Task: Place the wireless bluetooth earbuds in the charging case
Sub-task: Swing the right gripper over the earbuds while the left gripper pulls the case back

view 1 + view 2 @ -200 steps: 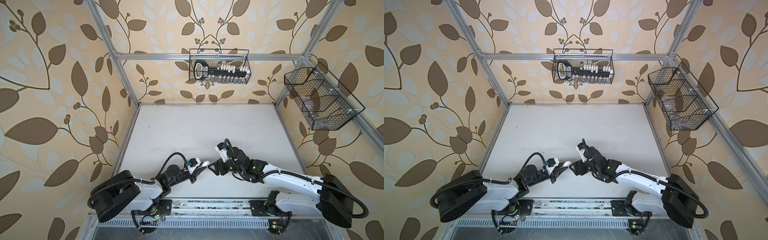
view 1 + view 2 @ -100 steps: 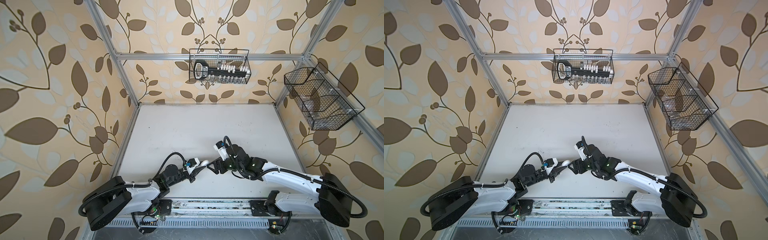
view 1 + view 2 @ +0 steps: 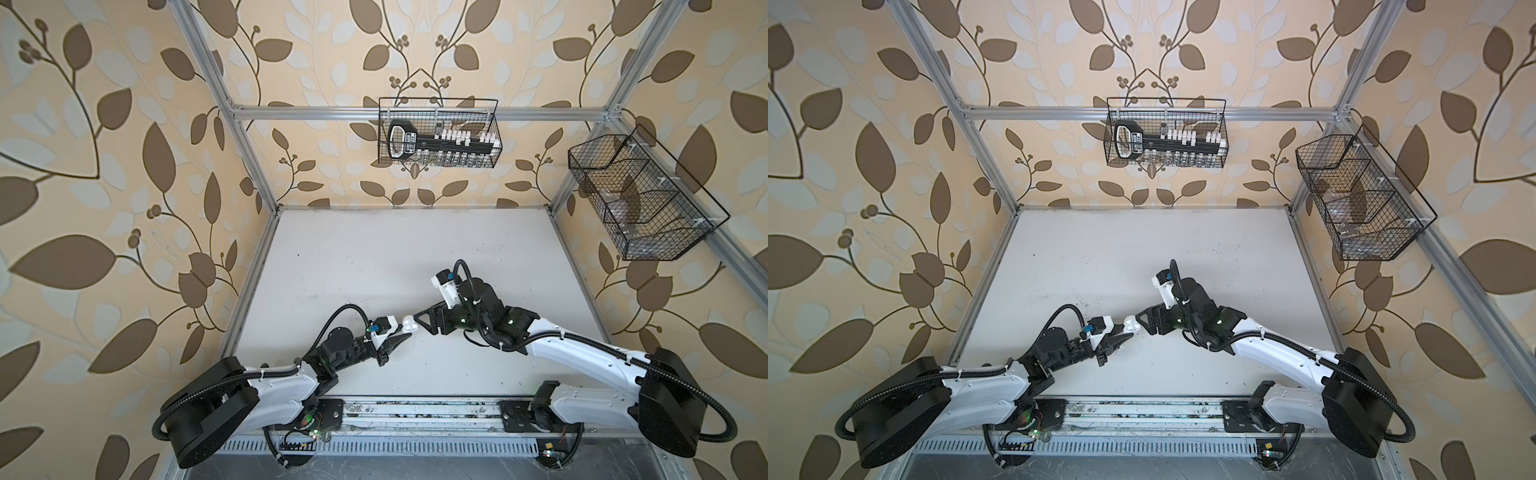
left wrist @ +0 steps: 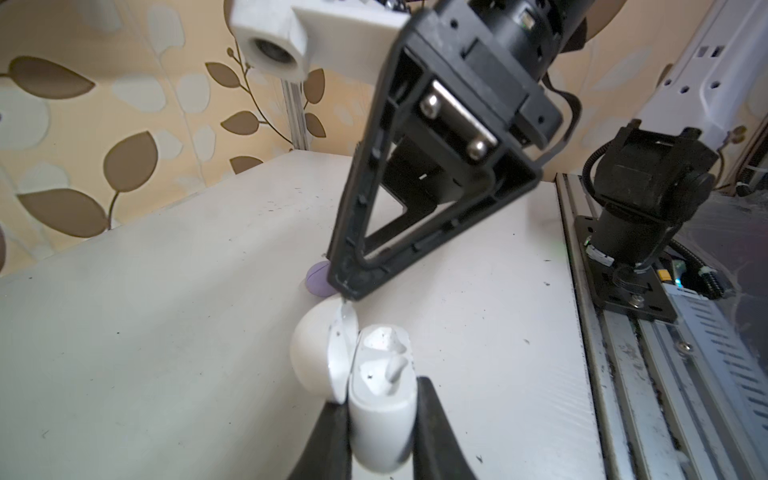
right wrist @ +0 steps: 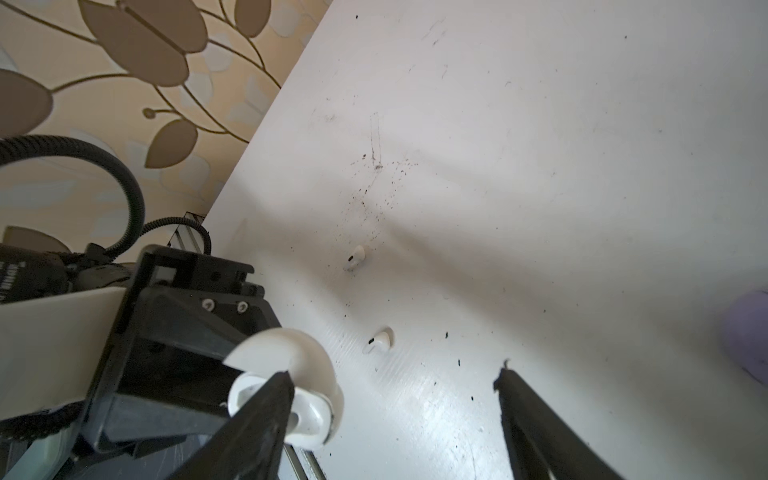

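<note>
My left gripper (image 4: 380, 411) is shut on the base of a white charging case (image 4: 384, 415), held just above the table. Its lid (image 4: 318, 353) stands open. In both top views the case (image 3: 409, 323) (image 3: 1130, 323) sits between the two grippers. My right gripper (image 5: 395, 374) is open, and one fingertip (image 4: 347, 286) rests at the lid's top edge. Two white earbuds (image 5: 356, 257) (image 5: 380, 340) lie on the table beyond the case. The case's wells (image 4: 388, 365) show white shapes; I cannot tell whether anything sits in them.
A lavender round case (image 4: 316, 284) (image 5: 748, 332) lies on the white table (image 3: 374, 257) just behind the right gripper. Two wire baskets hang on the walls, one at the back (image 3: 438, 133) and one on the right (image 3: 640, 199). The arms' base rail (image 3: 415, 409) runs along the front.
The right gripper has edged a little towards the back, still at the held case. The left arm's base has swung slightly. Neither gripper's opening has changed.
</note>
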Motion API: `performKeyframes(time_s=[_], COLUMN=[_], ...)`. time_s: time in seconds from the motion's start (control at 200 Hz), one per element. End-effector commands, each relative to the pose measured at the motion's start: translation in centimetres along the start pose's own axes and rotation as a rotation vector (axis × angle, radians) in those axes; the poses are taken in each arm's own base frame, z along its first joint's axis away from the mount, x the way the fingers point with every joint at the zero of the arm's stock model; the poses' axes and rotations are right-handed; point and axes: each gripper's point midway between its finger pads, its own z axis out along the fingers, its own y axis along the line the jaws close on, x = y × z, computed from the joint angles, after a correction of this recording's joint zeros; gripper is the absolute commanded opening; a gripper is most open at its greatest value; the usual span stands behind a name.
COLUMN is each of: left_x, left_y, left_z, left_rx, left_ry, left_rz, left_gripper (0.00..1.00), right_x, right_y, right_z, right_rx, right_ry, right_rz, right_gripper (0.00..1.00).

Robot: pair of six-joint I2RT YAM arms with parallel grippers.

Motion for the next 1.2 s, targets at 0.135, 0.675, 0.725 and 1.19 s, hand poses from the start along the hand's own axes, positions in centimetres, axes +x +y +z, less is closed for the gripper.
performKeyframes(time_s=[0.135, 0.675, 0.725, 1.19], left_x=[-1.9, -2.2, -2.2, -1.6], left_y=[-0.7, 5.2, 5.5, 8.6], left_z=[-0.3, -4.0, -4.2, -5.7], left_rx=[0.053, -0.358, -0.377, -0.581], left_ry=[-0.083, -0.125, -0.124, -0.100], left_rz=[0.010, 0.012, 0.012, -0.007], left_gripper=[0.00, 0.00, 0.00, 0.00], right_x=[-2.3, 5.2, 6.0, 9.7], right_y=[0.7, -1.8, -1.2, 3.0], right_z=[-0.9, 1.6, 2.4, 6.9], right_rx=[-0.003, 0.215, 0.214, 0.227], right_ry=[-0.069, 0.096, 0.115, 0.201], right_rz=[-0.017, 0.001, 0.000, 0.049], right_gripper=[0.78, 0.67, 0.64, 0.44])
